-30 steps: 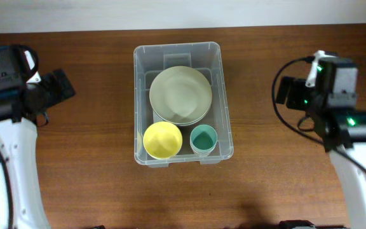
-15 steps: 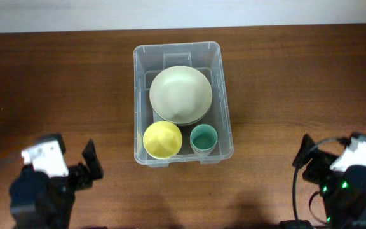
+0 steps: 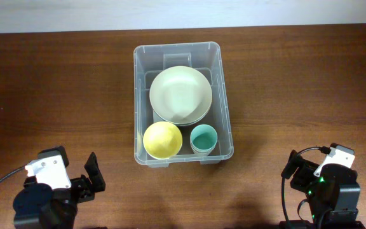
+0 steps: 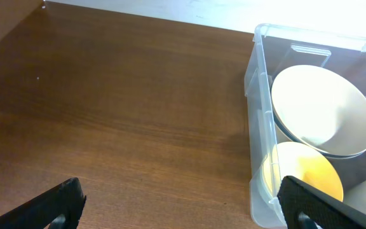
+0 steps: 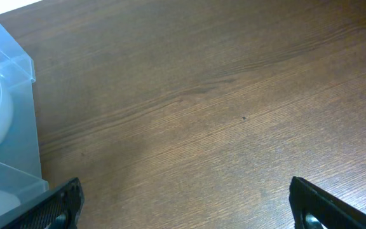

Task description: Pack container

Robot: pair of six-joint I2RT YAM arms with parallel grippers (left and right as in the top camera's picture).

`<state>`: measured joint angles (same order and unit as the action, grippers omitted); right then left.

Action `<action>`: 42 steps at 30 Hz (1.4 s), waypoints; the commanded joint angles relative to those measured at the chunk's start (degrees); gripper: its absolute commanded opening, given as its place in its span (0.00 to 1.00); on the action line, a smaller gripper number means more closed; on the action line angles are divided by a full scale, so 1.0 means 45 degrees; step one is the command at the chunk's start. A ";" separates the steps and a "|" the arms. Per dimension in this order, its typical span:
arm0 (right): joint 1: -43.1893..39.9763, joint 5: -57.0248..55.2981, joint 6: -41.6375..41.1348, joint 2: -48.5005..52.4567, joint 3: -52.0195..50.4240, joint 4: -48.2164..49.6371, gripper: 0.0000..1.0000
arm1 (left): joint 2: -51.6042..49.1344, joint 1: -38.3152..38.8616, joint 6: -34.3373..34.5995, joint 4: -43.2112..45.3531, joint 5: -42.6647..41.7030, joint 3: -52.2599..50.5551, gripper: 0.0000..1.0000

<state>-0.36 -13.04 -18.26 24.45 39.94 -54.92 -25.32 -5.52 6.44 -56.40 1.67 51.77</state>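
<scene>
Three dishes, a pale bowl (image 3: 180, 94), yellow bowl (image 3: 162, 140) and teal cup (image 3: 203, 138), sit inside the container (image 3: 135, 95) mid-counter (image 3: 62, 76). The left fingers (image 4: 59, 205) and right fingers (image 5: 323, 203) hang wide and empty at the near corners. Packing looks finished, so the next move likely calls for no grasp.

Dark wooden table (image 3: 297, 83), pale wall (image 3: 183, 13)
</scene>
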 commanded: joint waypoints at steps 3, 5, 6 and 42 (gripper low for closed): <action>0.0078 -0.0165 -0.0194 -0.0058 -0.0092 0.0044 0.99 | 0.0063 0.0049 -0.0160 -0.0024 -0.0102 -0.0155 0.99; 0.0078 -0.0160 -0.0194 -0.0058 -0.0092 0.0044 0.99 | 0.0063 0.0049 -0.0160 -0.0024 -0.0102 -0.0155 0.99; 0.0078 -0.0160 -0.0194 -0.0058 -0.0092 0.0058 0.99 | 0.0063 0.0049 -0.0160 -0.0024 -0.0102 -0.0155 0.99; 0.0661 0.2618 0.3871 -0.5280 -0.8806 1.1191 0.99 | 0.0063 0.0049 -0.0160 -0.0024 -0.0102 -0.0155 0.99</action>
<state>2.09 -1.80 -1.26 0.69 0.58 -4.05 -25.32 -5.52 6.44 -56.42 1.67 51.51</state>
